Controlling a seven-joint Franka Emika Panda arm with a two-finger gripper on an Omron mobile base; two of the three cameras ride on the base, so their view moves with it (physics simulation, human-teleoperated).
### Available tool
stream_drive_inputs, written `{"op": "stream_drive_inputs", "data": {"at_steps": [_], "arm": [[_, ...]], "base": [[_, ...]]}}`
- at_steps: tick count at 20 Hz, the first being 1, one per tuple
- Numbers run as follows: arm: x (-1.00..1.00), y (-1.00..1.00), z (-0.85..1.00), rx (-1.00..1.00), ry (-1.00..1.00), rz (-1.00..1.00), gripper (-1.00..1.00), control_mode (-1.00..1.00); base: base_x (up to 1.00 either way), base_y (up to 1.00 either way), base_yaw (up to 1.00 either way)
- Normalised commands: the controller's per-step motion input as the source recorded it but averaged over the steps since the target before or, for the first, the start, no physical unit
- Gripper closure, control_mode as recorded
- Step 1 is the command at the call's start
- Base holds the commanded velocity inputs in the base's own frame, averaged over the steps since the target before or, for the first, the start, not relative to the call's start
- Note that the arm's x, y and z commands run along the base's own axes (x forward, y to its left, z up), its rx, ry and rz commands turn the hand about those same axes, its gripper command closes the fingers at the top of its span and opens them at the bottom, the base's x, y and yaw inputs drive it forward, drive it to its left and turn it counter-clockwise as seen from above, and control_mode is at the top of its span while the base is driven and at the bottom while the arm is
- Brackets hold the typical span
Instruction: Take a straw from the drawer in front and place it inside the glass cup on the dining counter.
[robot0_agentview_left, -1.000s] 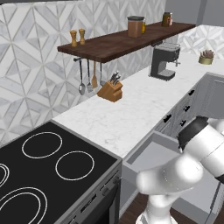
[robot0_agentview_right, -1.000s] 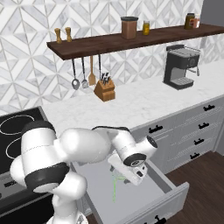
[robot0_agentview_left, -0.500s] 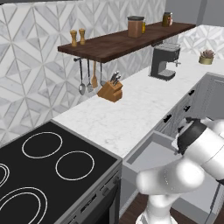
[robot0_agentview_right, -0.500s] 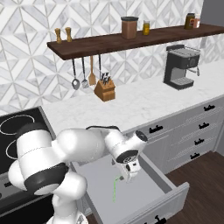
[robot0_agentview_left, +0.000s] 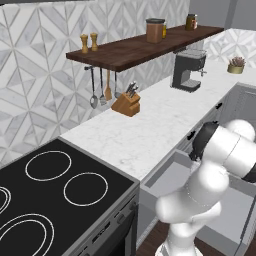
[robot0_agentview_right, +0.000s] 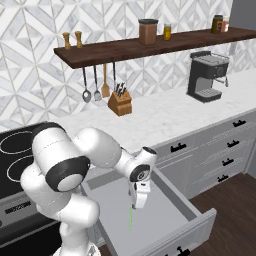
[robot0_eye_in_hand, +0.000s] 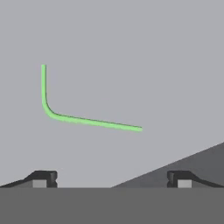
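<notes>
A knife block and coffee machine stand on the tabletop; the pulled-out drawer holds a green straw beneath the spread hand.

One straw, one open drawer, one coffee machine — four hanging utensils, two shakers.

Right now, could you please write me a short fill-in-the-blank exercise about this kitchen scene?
1. The green straw lies inside the open ____.
2. The gripper hangs over the straw with its jaws ____.
3. The knife block stands on the worktop under the wooden ____.
4. In the hand view the straw is not straight but ____.

Missing words: drawer; open; shelf; bent
</notes>
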Motion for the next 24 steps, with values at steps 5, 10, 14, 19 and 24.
{"op": "stream_drive_inputs", "data": {"at_steps": [5, 10, 14, 19, 24], "arm": [[0.10, -0.22, -0.22, 0.00, 0.20, -0.18, -1.00, -1.00], [0.23, -0.06, -0.14, 0.00, 0.15, -0.15, -1.00, -1.00], [0.28, 0.00, -0.12, 0.00, 0.13, -0.12, -1.00, -1.00], [0.15, 0.00, -0.23, 0.00, 0.12, -0.09, -1.00, -1.00], [0.05, 0.00, -0.28, 0.00, 0.05, -0.07, -1.00, -1.00]], "base": [[0.00, 0.00, 0.00], [0.00, 0.00, 0.00], [0.00, 0.00, 0.00], [0.00, 0.00, 0.00], [0.00, 0.00, 0.00]]}}
